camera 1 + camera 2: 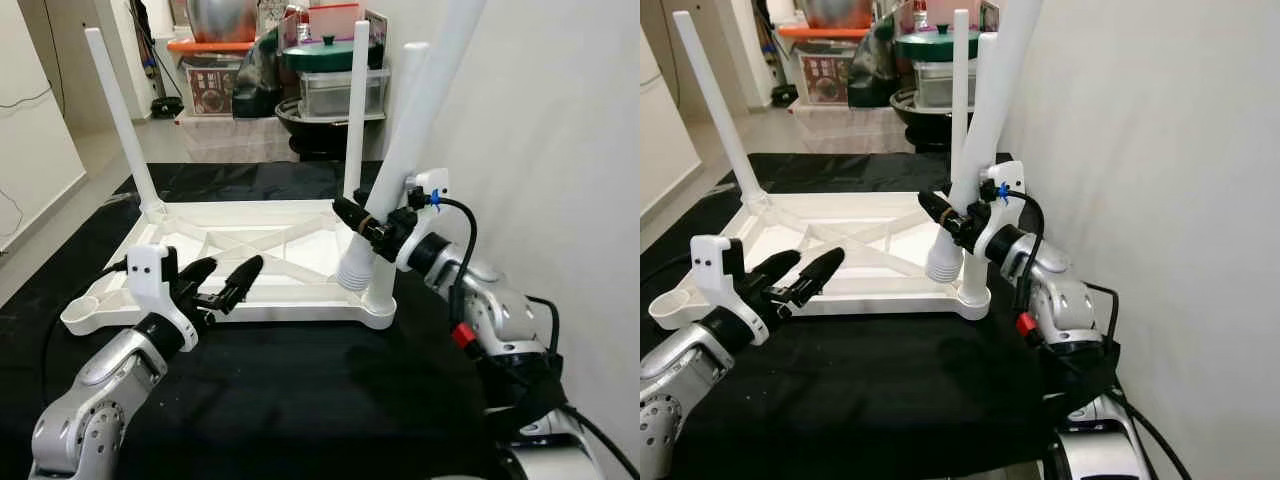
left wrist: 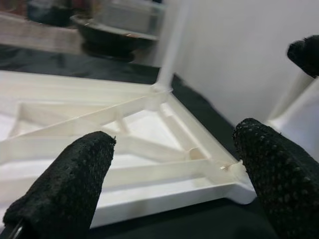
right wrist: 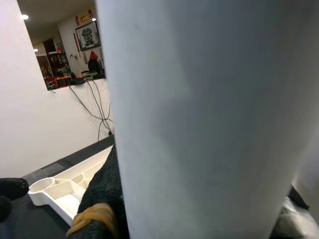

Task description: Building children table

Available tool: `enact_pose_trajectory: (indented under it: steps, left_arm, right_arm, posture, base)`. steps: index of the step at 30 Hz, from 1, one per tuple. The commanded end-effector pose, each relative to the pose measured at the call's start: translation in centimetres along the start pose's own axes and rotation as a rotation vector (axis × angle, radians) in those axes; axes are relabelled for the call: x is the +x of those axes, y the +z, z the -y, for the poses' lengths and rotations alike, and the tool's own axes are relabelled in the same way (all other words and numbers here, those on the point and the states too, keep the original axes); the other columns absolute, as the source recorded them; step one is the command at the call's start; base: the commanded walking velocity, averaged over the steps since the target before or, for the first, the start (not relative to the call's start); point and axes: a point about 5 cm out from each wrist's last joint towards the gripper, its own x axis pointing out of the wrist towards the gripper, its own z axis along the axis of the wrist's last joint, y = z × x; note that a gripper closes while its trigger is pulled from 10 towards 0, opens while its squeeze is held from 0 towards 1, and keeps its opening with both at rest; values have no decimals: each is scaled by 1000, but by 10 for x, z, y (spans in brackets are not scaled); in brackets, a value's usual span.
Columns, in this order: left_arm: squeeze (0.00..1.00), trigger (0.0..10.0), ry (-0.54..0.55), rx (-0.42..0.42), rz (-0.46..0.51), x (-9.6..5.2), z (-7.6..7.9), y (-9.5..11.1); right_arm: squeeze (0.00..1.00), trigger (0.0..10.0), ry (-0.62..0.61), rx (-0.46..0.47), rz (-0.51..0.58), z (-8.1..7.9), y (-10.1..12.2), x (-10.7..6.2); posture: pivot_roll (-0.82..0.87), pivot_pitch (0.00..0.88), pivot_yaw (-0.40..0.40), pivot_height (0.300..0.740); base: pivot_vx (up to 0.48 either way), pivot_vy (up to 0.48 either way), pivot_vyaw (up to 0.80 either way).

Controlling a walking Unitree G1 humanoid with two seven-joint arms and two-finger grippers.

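On the black cloth [image 1: 300, 400], the upturned white tabletop [image 1: 250, 262] is already carrying three upright legs, while its 8 o'clock socket [image 1: 85, 312] is sitting empty. The right gripper [image 1: 372, 228] is pinching the fourth leg [image 1: 405, 150] tilted above the 4 o'clock corner; the left gripper [image 1: 222, 280], fingers spread, is hovering at the near edge, so seating this leg is likely what's left.

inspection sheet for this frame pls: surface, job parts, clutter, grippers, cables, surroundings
Surface: black cloth.
Job parts: white tabletop upside down; three legs fitted upright; near-left socket has no leg; loose leg tilted beside the near-right corner.
Clutter: nothing seen on the cloth.
Grippers: right gripper shut on the loose leg; left gripper open at the tabletop's near edge.
Cables: black cable on the right arm.
Surroundings: white wall right; storage boxes behind.
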Motion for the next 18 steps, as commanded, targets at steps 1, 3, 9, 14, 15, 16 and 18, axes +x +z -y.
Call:
enact_pose_trajectory:
  steps: [1,3,9,14,15,16,18]
  left_arm:
    - [0,10000,25,2,-1,0,1,-4]
    - [0,10000,29,-4,0,0,1,-4]
    - [0,10000,63,29,-3,1,3,-11]
    - [0,10000,78,22,7,4,4,-11]
    - [0,10000,79,22,9,5,5,-11]
    - [0,10000,76,27,8,6,6,-11]
    - [0,10000,74,31,7,6,7,-12]
  right_arm:
    - [0,0,-14,-13,-8,-6,-5,0]
    - [0,0,-19,-12,-10,-8,-7,-1]
    - [0,0,-50,-27,-49,-14,-23,-8]
    - [0,0,-58,-24,-49,-16,-24,-11]
    - [0,0,-59,-23,-49,-18,-24,-11]
    - [0,0,-57,-22,-49,-20,-25,-12]
    - [0,0,-58,-23,-49,-21,-25,-12]
  posture:
    - [117,0,-28,740]
    - [117,0,-28,740]
    - [113,0,-30,740]
    - [106,0,-33,740]
    - [102,0,-32,740]
    - [102,0,-33,740]
    - [102,0,-33,740]
  base:
    - [0,472,0]
    - [0,472,0]
    - [0,466,0]
    - [0,466,0]
    - [0,465,0]
    - [0,465,0]
    - [0,465,0]
